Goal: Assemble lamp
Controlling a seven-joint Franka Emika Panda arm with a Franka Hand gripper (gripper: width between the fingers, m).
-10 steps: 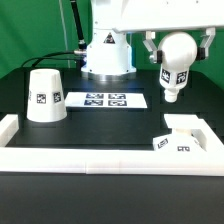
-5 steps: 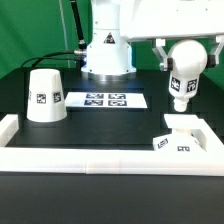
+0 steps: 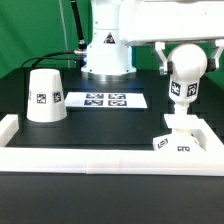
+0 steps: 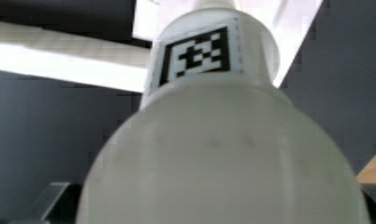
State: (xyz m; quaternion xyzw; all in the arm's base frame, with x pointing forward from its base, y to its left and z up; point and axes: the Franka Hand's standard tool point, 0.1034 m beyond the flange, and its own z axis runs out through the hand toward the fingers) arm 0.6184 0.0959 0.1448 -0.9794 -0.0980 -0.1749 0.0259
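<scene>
One bulb (image 3: 186, 66) is hanging in the air toward the exterior view's right. Its round ball is uppermost, its narrow neck is pointing straight down, and two black-and-white tags are showing on the side facing the camera. The single gripper (image 3: 186, 58) is pinching it, one finger pressing on either side of the ball. In the wrist view the bulb (image 4: 203, 150) is filling about half the picture, with one tag showing near the far end of the neck. Directly below the neck, the one low square base (image 3: 181, 135) is sitting on the black table (image 3: 110, 130), and two tags are showing on its front. From here I cannot tell whether the neck's tip is touching the base or stopping just short of it. The base is lying close against the white rim (image 3: 100, 158) that is bordering the table. Well apart, on the exterior view's left, the one shade (image 3: 45, 97) is standing with its wide mouth down, two tags facing the camera. Between the shade and the bulb, farther back, one marker board (image 3: 106, 100) is lying flat, its four tags showing. Behind it the arm's white pedestal (image 3: 107, 55) is standing.
</scene>
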